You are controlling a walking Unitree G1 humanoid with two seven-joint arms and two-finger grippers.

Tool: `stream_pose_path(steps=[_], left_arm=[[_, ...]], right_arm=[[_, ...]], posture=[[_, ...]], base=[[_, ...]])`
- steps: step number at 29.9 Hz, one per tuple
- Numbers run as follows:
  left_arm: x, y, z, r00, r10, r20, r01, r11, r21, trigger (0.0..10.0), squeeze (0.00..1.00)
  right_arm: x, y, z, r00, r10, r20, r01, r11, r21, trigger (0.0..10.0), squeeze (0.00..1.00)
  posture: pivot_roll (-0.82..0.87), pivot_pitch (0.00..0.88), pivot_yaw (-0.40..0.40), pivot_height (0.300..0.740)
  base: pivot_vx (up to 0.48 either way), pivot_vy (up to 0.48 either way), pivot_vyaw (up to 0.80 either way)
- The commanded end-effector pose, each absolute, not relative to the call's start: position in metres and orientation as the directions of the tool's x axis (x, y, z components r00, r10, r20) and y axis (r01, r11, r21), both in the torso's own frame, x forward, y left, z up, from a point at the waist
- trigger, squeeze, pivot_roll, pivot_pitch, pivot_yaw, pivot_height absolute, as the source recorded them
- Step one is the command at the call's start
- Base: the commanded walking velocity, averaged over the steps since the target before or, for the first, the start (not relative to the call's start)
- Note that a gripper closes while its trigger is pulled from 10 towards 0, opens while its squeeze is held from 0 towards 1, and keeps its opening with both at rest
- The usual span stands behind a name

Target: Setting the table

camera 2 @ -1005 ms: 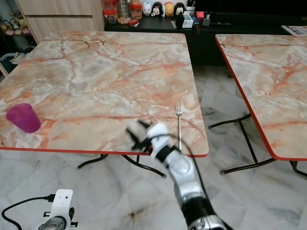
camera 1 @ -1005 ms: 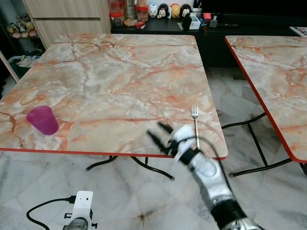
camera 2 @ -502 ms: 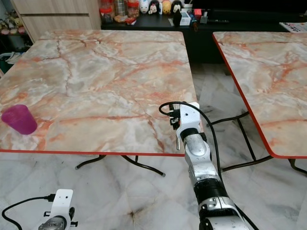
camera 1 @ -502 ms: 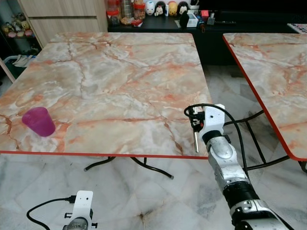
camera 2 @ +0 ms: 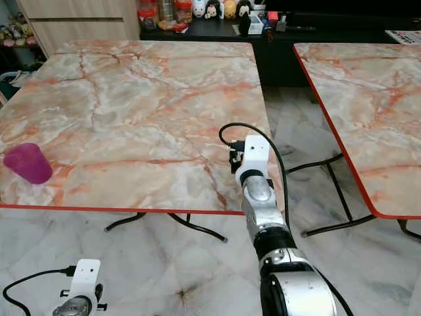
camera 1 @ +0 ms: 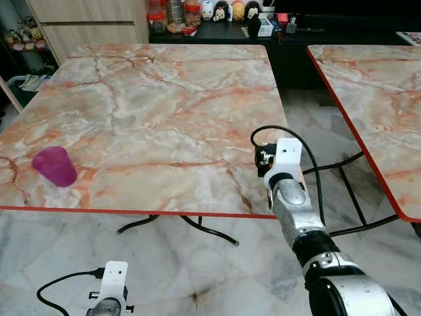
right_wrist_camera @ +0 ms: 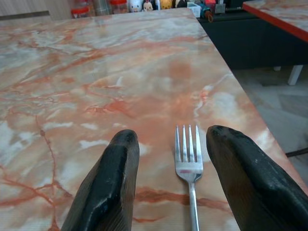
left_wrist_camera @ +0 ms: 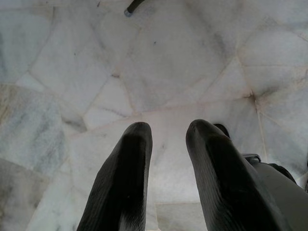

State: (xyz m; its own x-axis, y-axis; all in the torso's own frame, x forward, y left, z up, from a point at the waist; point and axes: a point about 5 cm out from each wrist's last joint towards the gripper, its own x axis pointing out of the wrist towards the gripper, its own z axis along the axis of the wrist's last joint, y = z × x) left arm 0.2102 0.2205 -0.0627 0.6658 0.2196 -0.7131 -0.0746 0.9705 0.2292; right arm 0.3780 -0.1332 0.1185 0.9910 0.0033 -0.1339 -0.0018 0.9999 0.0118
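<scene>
A silver fork (right_wrist_camera: 188,161) lies on the marble table (camera 1: 158,105) near its front right corner, tines pointing toward the far edge. My right gripper (right_wrist_camera: 174,135) is open and low over the table, one black finger (right_wrist_camera: 108,178) on each side of the fork, not touching it. In the eye views the right arm's white wrist (camera 1: 287,157) covers the fork. A pink cup (camera 1: 54,166) stands upright near the table's front left edge. My left gripper (left_wrist_camera: 166,130) hangs open over the marble floor, holding nothing.
A second marble table (camera 1: 378,92) stands to the right across a strip of floor. A dark cabinet (camera 1: 289,39) with jars and figurines runs behind both. My left arm's white wrist with a black cable (camera 1: 108,289) is above the floor at the front left.
My right arm swung from left of the fork to straight over it and straightened, so the wrist now hides the fork in the eye views. The cup stayed put.
</scene>
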Motion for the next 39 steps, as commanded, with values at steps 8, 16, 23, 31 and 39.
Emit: stream_pose_path(steps=[8, 16, 23, 31, 39], left_arm=[[0.202, 0.221, -0.068, 0.641, 0.217, -0.736, -0.082, 0.973, 0.216, 10.0, 0.0], [0.201, 0.221, -0.068, 0.638, 0.214, -0.74, -0.078, 0.974, 0.214, 10.0, 0.0], [0.201, 0.22, -0.068, 0.636, 0.212, -0.742, -0.077, 0.974, 0.213, 10.0, 0.0], [0.198, 0.218, -0.071, 0.625, 0.205, -0.753, -0.08, 0.977, 0.198, 10.0, 0.0], [0.198, 0.218, -0.071, 0.626, 0.216, -0.75, -0.097, 0.975, 0.2, 10.0, 0.0]], right_arm=[[0.377, -0.138, 0.108, 0.979, -0.037, -0.2, 0.04, 0.999, 0.011, 10.0, 0.0], [0.374, -0.145, 0.099, 0.967, -0.064, -0.245, 0.077, 0.996, 0.044, 10.0, 0.0], [0.372, -0.152, 0.094, 0.961, -0.094, -0.262, 0.116, 0.991, 0.068, 10.0, 0.0], [0.367, -0.158, 0.085, 0.947, -0.117, -0.3, 0.142, 0.988, 0.06, 10.0, 0.0], [0.368, -0.157, 0.084, 0.949, -0.095, -0.302, 0.122, 0.99, 0.069, 10.0, 0.0]], posture=[[0.02, 0.074, -0.006, 0.74], [0.02, 0.067, -0.007, 0.74], [0.02, 0.084, -0.006, 0.74], [0.02, 0.101, -0.008, 0.74], [0.03, 0.11, -0.016, 0.74]], base=[[0.0, 0.0, 0.0], [0.0, 0.0, 0.0], [0.0, 0.0, 0.0], [0.0, 0.0, 0.0], [0.0, 0.0, 0.0]])
